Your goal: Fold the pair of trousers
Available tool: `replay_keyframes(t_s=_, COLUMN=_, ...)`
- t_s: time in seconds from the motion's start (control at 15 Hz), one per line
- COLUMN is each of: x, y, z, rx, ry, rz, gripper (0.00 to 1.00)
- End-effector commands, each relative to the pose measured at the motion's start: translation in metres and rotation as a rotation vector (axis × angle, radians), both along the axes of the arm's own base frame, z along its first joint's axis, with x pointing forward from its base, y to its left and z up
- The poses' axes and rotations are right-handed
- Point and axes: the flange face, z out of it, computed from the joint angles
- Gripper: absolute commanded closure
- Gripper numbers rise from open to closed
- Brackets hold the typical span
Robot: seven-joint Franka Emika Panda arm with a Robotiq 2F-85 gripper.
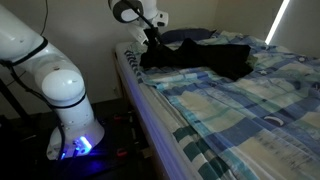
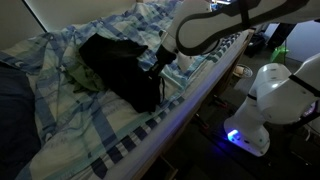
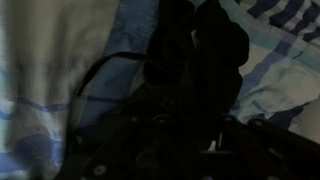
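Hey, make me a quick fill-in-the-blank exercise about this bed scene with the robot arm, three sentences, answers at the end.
1. The rumpled pair of trousers is ____ in colour.
2. The bedsheet beneath it has a blue, white and green ____ pattern.
3. The tool is down at the trousers, near the ____ of the bed.
Missing words: black; plaid; edge.
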Motion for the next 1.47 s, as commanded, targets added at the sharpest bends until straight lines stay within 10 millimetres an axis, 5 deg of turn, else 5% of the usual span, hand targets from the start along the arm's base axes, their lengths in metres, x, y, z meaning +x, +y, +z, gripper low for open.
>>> replay_keyframes(t_s=0.0, x=0.031, y=0.009, z=0.014, rx=0.139, ry=0.02, rz=-0.069, gripper=0.95)
replay_keyframes(t_s=0.47, x=0.082, y=0.023, z=0.028, rx=0.299, ry=0.032, rz=-0.156, gripper=0.95)
replay_keyframes(t_s=1.4, x=0.173, y=0.0, z=0.088, rx=0.519, ry=-0.103, rz=-0.408, gripper=0.95)
